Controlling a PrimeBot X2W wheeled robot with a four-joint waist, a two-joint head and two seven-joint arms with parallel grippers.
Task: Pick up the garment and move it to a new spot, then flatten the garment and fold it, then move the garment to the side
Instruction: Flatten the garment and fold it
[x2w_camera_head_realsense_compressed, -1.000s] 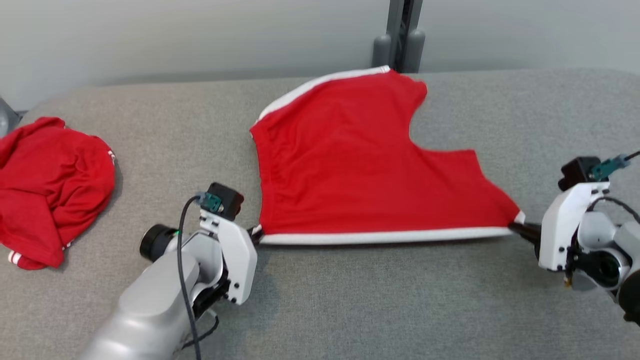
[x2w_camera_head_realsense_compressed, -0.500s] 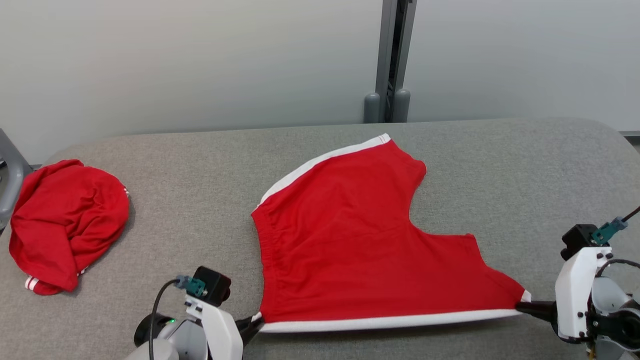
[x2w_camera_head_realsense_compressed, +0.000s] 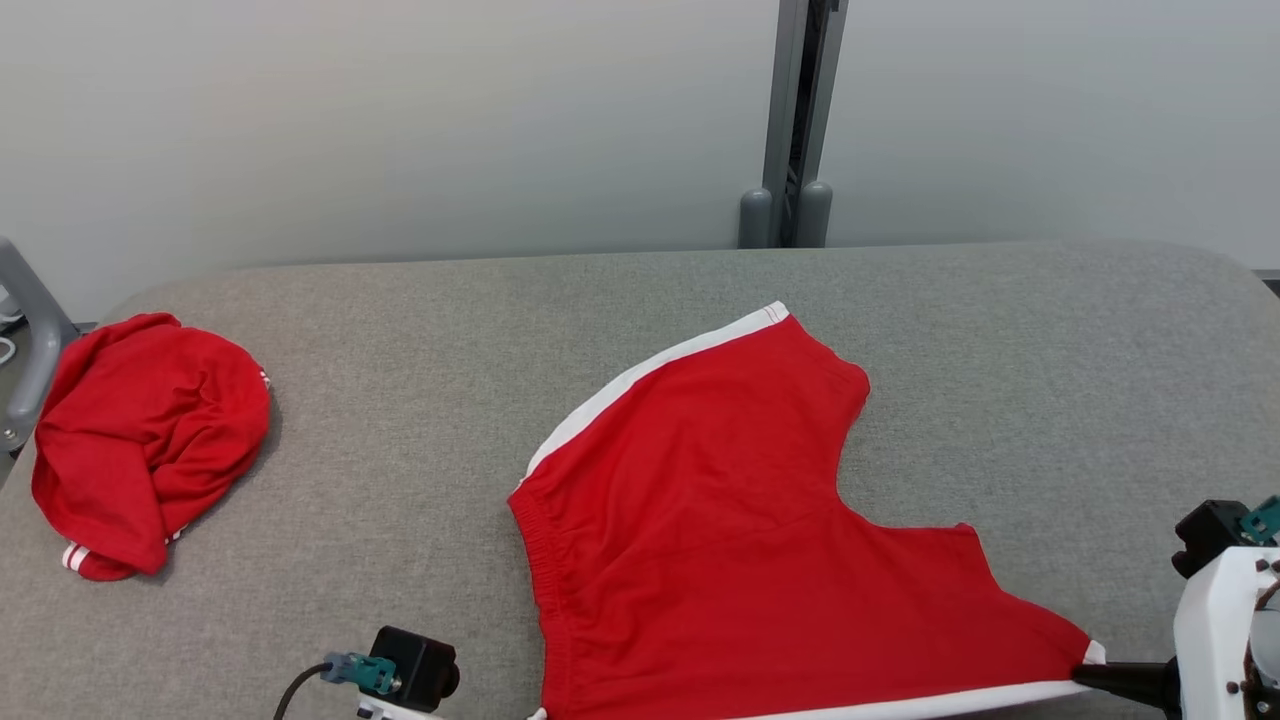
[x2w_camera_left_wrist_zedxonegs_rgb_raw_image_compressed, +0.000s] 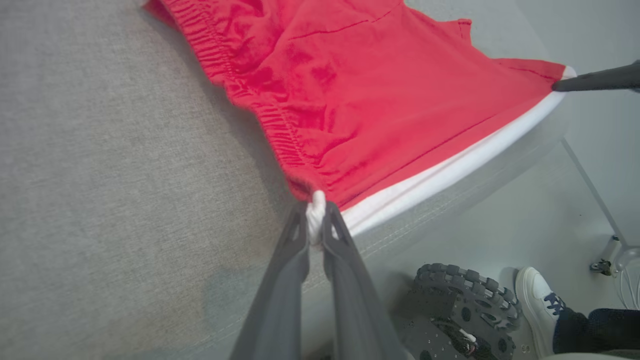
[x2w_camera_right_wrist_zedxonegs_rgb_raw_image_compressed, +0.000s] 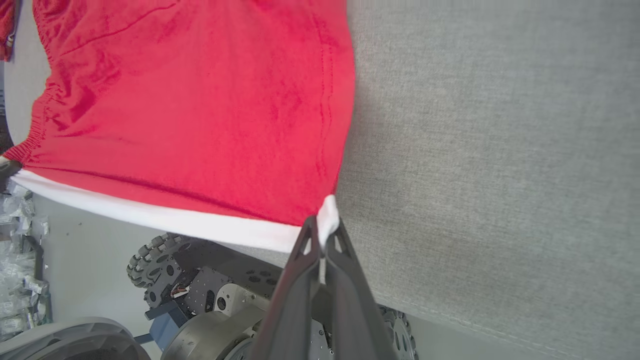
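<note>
Garment (x2w_camera_head_realsense_compressed: 720, 540) on table (x2w_camera_head_realsense_compressed: 400, 330) centre, other cloth (x2w_camera_head_realsense_compressed: 150, 430) — far left

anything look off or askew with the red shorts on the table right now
Yes. The red shorts sit askew: their white-trimmed edge, pinched at each end by the left gripper and right gripper, is stretched out past the near edge of the table. A second red garment lies crumpled at the left.
</note>
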